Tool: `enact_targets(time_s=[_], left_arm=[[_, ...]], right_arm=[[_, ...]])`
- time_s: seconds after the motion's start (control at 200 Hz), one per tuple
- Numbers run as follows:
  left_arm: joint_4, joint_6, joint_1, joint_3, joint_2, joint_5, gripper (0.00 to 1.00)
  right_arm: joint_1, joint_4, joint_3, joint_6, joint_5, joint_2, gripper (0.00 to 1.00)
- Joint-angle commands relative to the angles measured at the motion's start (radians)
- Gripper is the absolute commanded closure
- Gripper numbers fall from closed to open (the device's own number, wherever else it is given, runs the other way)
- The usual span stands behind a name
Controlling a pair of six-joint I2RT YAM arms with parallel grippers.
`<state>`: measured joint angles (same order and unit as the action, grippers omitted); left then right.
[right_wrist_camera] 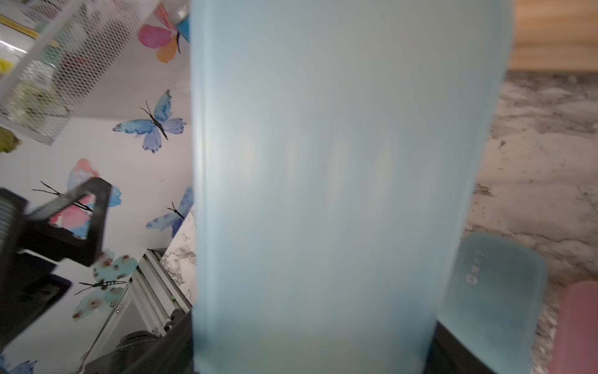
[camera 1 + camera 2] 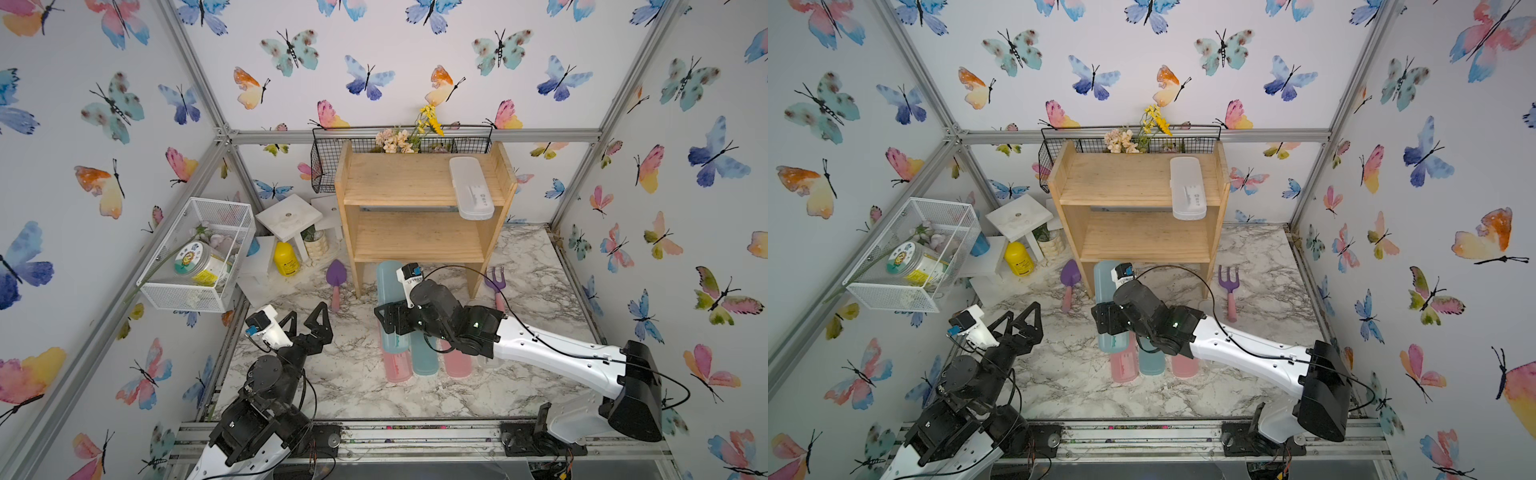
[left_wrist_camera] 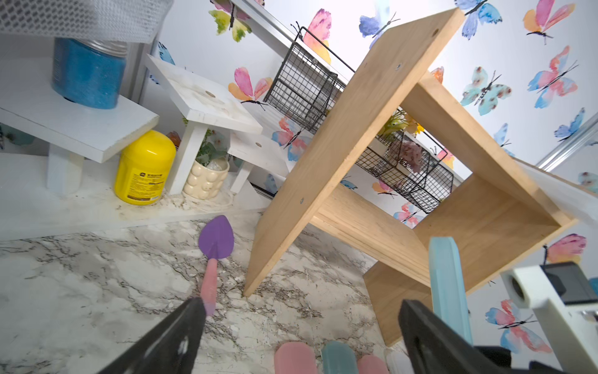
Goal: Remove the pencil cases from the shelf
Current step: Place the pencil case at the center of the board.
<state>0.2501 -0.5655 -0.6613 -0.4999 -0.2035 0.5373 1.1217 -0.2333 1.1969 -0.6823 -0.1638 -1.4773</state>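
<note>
My right gripper [image 2: 388,319] is shut on a teal pencil case [image 2: 388,282], held well above the marble table in front of the shelf's [image 2: 399,178] legs. That case [image 1: 323,178] fills the right wrist view. A frosted white pencil case [image 2: 471,187] lies on the shelf's top board at the right, overhanging the front edge. On the table, a pink case [image 2: 397,368], a teal case [image 2: 424,357] and another pink case [image 2: 457,361] lie side by side, partly under my right arm. My left gripper [image 2: 309,322] hovers open and empty to their left.
A purple trowel [image 2: 336,276] and a purple fork [image 2: 494,282] lie by the shelf's legs. A white mesh basket [image 2: 195,253] hangs on the left wall. White stools [image 2: 289,216], a yellow bottle [image 2: 286,258] and a black wire basket [image 2: 332,162] stand behind.
</note>
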Motion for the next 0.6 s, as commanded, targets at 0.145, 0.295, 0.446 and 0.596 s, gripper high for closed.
enact_targets(time_s=[0.145, 0.295, 0.446, 0.596], left_arm=[[0.041, 0.006, -0.002, -0.091, -0.173, 0.061, 0.01], [0.026, -0.020, -0.002, -0.084, -0.222, 0.037, 0.01], [0.022, -0.059, -0.003, -0.067, -0.246, 0.010, 0.01], [0.009, -0.074, -0.003, -0.050, -0.257, -0.002, 0.01]], right_arm=[[0.074, -0.008, 0.059, -0.127, 0.071, -0.220, 0.23], [0.105, 0.004, 0.127, -0.164, 0.104, -0.373, 0.23], [0.109, -0.089, 0.262, -0.160, 0.113, -0.517, 0.22], [0.109, -0.110, 0.309, -0.169, 0.092, -0.576, 0.21]])
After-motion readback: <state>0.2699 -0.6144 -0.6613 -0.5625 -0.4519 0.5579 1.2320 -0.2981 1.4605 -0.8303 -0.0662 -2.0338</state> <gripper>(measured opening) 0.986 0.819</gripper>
